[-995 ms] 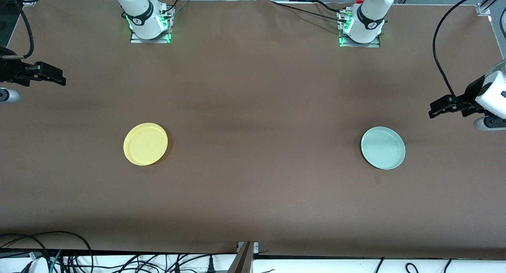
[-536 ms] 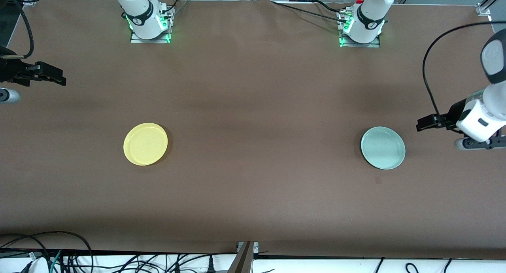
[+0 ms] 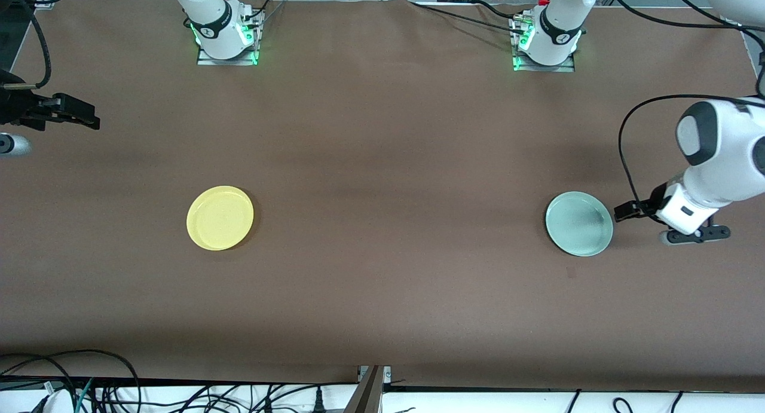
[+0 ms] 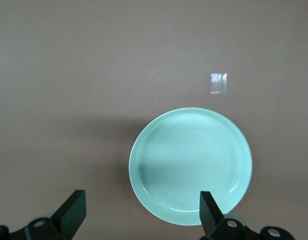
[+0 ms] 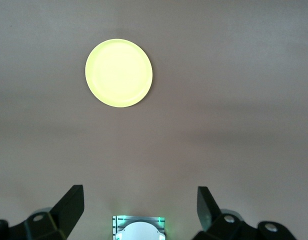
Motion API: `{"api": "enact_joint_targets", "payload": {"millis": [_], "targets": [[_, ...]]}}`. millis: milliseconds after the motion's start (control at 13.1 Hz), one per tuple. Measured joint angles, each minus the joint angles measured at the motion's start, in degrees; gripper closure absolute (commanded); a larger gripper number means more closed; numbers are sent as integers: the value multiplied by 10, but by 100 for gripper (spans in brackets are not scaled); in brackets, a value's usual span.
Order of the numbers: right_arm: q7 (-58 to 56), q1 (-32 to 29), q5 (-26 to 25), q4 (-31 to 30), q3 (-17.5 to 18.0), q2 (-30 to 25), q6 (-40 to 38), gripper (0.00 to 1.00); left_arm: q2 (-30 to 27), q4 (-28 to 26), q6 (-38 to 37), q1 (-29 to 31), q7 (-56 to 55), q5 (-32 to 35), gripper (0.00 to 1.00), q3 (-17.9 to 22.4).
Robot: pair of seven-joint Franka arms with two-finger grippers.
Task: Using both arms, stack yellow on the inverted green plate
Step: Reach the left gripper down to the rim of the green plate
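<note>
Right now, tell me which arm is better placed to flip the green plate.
Left. The left pincer is open and low beside the green plate, which lies rim up at that arm's end. The right pincer, also open, waits at the table's edge, with the yellow plate between it and the green one.

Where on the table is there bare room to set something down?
The widest bare patch lies between the yellow plate and the green plate. It is crowded only beside the green plate, where the left tool hangs open. The right tool waits open at its table end.
</note>
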Motion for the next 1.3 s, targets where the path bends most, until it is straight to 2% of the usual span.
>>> {"api": "enact_joint_targets", "payload": {"millis": [459, 1072, 1149, 1302], "targets": [[0, 0, 0, 0, 0, 0, 0, 0, 55, -21, 32, 19, 0, 38, 0, 1], [0, -4, 0, 0, 0, 8, 0, 0, 114, -20, 68, 39, 1, 40, 0, 1], [0, -5, 0, 0, 0, 9, 0, 0, 121, -20, 73, 42, 1, 40, 9, 1], [0, -7, 0, 0, 0, 9, 0, 0, 128, -20, 77, 43, 1, 40, 40, 1]]}}
